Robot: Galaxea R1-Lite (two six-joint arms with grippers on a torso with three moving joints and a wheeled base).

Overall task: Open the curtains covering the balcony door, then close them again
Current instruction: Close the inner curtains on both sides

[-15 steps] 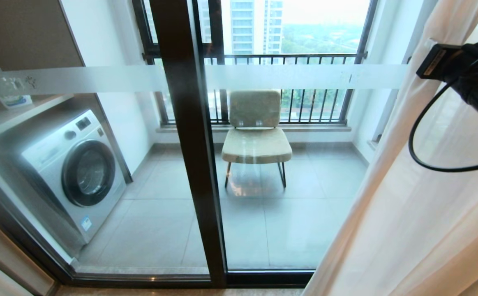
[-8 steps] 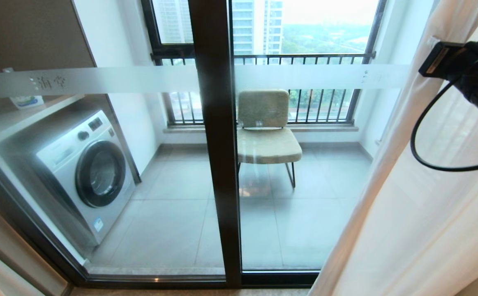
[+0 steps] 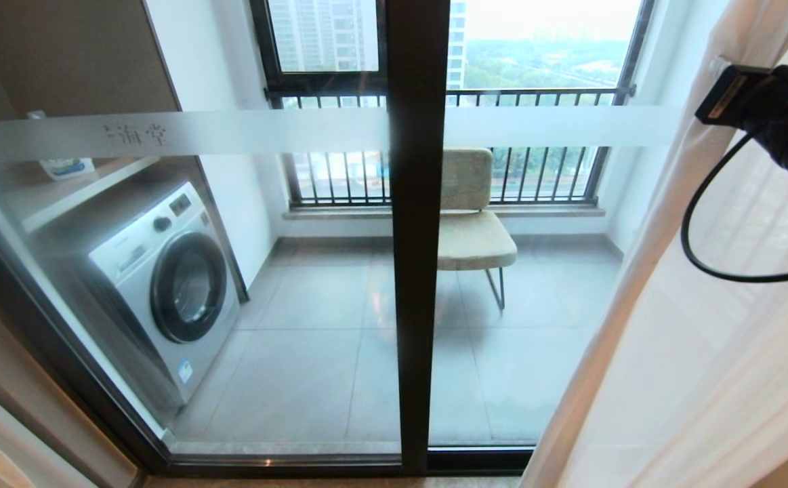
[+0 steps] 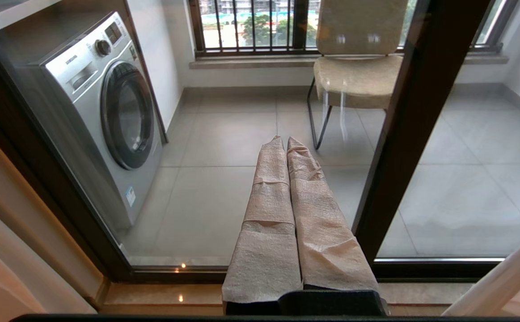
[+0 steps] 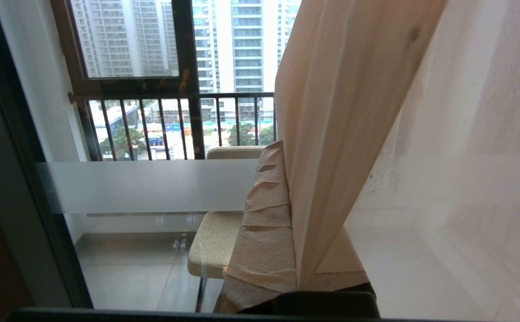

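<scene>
Head view: balcony door (image 3: 417,271) mostly uncovered, curtains (image 3: 692,325) bunched at 3 o'clock. Right arm raised at 2 o'clock, wrist against fabric edge. Looks like closing pull already under way, curtain being drawn left.

Left wrist view: left gripper (image 4: 288,145) clamped shut on nothing, pointing at glass, idle.

Right wrist view: right gripper (image 5: 282,154) pinching curtain fold. Rest of pull probably needs steady sideways drag along rail, no slipping.

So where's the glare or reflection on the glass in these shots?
Head view: the door glass is hazy at left over the washer. Left wrist view: pale streaks over the chair, bright dots at the sill. Right wrist view: the curtain glows backlit.
</scene>
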